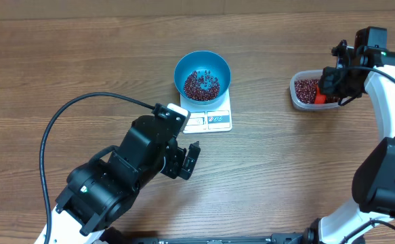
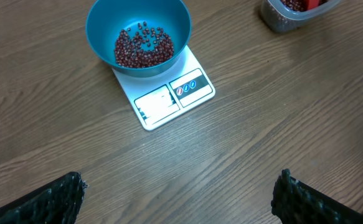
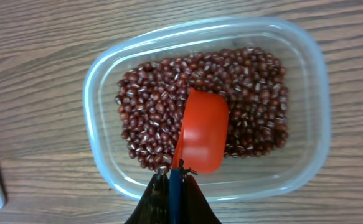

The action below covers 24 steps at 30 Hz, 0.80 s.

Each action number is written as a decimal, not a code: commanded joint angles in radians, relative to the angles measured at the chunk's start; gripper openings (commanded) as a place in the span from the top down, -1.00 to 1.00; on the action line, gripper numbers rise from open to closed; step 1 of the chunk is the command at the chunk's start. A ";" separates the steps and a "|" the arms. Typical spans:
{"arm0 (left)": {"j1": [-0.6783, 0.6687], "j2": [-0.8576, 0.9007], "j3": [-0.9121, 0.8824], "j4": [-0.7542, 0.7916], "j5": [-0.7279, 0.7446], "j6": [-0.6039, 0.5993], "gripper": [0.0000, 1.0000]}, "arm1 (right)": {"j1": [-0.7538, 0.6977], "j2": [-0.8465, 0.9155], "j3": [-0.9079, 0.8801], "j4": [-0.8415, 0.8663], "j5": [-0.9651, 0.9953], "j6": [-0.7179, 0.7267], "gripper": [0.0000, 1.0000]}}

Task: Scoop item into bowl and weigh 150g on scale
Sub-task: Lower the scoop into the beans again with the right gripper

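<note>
Fingers, left arm: the left fingers (image 2: 50,202) stand spread wide apart, holding nothing, hanging over bare tabletop (image 1: 82,61) near the scale's display end.
Fingers, right arm: the right fingers (image 3: 197,202) are pressed together, pinching the thin handle of the orange-red scoop (image 3: 201,137) over the clear container (image 3: 94,124).
Beans, look: the beans (image 3: 156,106) are tiny and oval, dark red-brown with a slight shine, many showing a small pale fleck.
Beans, in the container: a loose maroon layer covers the whole floor of the tub.
Beans, in the bowl: a thinner, scattered patch lies on the bottom, blue showing through between them.
Scoop: its smooth orange-red head lies over the beans near the middle of the tub; I cannot tell whether it holds any.
Bowl: the blue bowl (image 1: 180,68) is round and deep and sits on the far end of the scale (image 1: 211,120), hiding most of it.
Scale: flat, white and rectangular, its display window and logo panel stick out from under the bowl.
Container: rounded-rectangular, standing well to the right of the scale.
</note>
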 commanded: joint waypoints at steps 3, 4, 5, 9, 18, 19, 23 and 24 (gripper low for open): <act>-0.006 0.005 -0.002 -0.003 -0.011 0.015 -0.99 | -0.004 0.008 -0.038 0.013 -0.085 -0.026 0.93; -0.006 0.005 -0.002 -0.003 -0.010 0.015 -0.99 | -0.004 0.008 -0.046 0.019 -0.085 -0.026 0.93; -0.006 0.005 -0.002 -0.003 -0.010 0.015 -0.99 | -0.004 0.008 -0.058 0.031 -0.086 -0.026 0.93; -0.006 0.005 -0.002 -0.003 -0.010 0.015 -0.99 | -0.005 0.008 -0.089 0.060 -0.113 -0.026 0.93; -0.006 0.005 -0.002 -0.003 -0.010 0.015 -0.99 | -0.018 0.008 -0.089 0.066 -0.137 -0.026 0.93; -0.006 0.005 -0.002 -0.003 -0.010 0.015 -0.99 | -0.022 0.008 -0.089 0.068 -0.145 -0.026 0.93; -0.006 0.005 -0.002 -0.003 -0.010 0.015 -0.98 | -0.045 0.008 -0.089 0.072 -0.172 -0.026 0.93; -0.006 0.005 -0.002 -0.003 -0.010 0.015 -0.99 | -0.053 0.008 -0.089 0.072 -0.176 -0.026 0.93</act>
